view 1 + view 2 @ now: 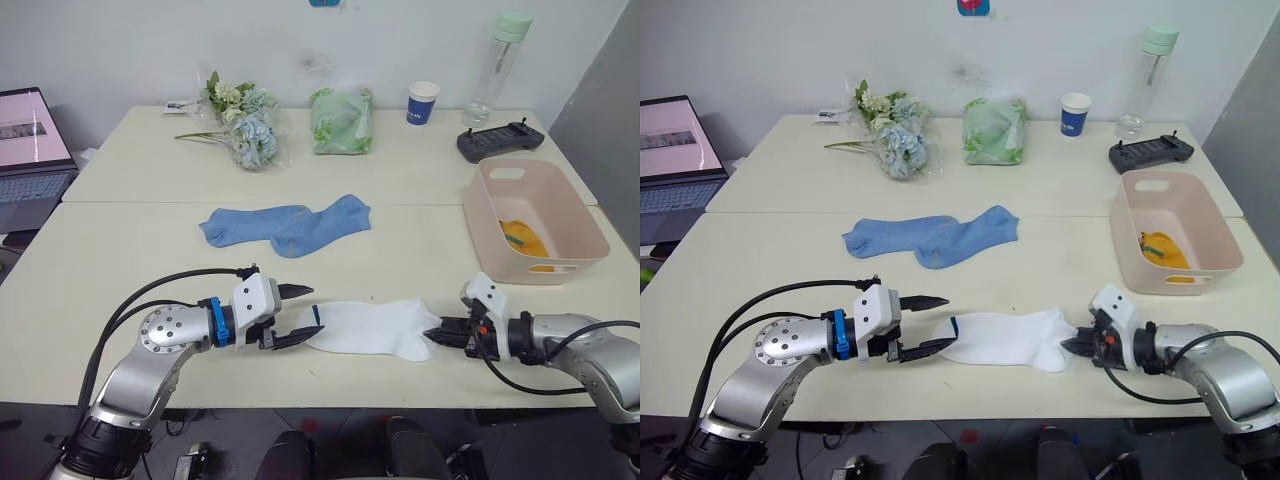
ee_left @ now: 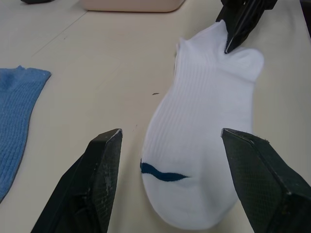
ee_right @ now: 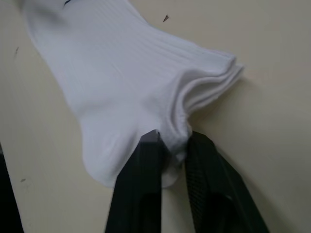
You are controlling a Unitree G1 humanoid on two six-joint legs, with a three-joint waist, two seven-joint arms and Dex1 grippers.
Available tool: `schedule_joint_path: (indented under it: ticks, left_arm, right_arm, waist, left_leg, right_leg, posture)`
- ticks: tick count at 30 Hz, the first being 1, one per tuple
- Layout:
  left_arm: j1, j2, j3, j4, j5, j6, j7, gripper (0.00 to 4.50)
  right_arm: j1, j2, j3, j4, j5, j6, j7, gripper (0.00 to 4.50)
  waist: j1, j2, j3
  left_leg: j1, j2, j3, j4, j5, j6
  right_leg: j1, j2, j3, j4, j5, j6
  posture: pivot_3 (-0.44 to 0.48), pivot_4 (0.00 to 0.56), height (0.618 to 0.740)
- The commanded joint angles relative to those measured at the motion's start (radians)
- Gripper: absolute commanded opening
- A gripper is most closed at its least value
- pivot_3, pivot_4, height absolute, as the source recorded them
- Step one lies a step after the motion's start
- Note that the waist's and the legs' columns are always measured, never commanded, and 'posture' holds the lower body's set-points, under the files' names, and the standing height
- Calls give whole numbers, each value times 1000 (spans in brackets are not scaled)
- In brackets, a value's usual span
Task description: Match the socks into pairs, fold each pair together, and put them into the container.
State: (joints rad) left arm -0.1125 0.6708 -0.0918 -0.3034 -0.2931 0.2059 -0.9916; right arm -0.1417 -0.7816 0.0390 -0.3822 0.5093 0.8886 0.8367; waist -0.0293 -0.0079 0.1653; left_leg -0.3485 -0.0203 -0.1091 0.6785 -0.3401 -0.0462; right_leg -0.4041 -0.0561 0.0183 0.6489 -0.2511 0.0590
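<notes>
White ribbed ankle socks [image 1: 372,328], stacked flat on the cream table [image 1: 150,250], pinched at the cuff end by the right gripper [image 1: 440,335]

Left gripper [image 1: 296,315] gapes wide, fingers astride the toe end with its blue mark, gripping nothing. Two light blue socks [image 1: 285,225] lie overlapped farther back; the pale pink plastic basin [image 1: 585,225] at far right holds mustard-yellow socks [image 1: 522,238]

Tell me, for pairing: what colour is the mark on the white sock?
Dark blue mark, clearest in the left wrist view.
</notes>
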Motion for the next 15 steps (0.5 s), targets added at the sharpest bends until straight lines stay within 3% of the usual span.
schedule_joint_path:
  ticks: [1,7,10,15]
  left_arm:
    - [-16,-7,3,-17,-5,-17,3,3373]
    - [-88,-52,-49,-4,-32,35,-16,3373]
    - [-158,-106,-91,40,-51,91,-23,2765]
    - [-254,-198,-176,173,6,93,-20,1193]
  right_arm:
    - [-64,8,-70,7,67,72,-15,44]
    - [-210,-44,-70,130,98,139,50,44]
    - [-269,-90,-4,202,65,100,129,0]
    - [-346,-92,63,312,14,43,194,0]
  waist:
    - [0,0,0]
    - [2,0,0]
    - [4,0,0]
    - [2,0,0]
  left_leg:
    - [0,0,0,0,0,0]
    - [0,0,0,0,0,0]
    - [-1,0,0,0,0,0]
    - [-1,0,0,0,0,0]
  right_leg:
    - [0,0,0,0,0,0]
    - [0,0,0,0,0,0]
    - [0,0,-1,-1,0,0]
    - [0,0,0,-1,0,0]
  posture:
    - [0,150,740]
    - [0,150,740]
    - [0,150,740]
    - [0,150,740]
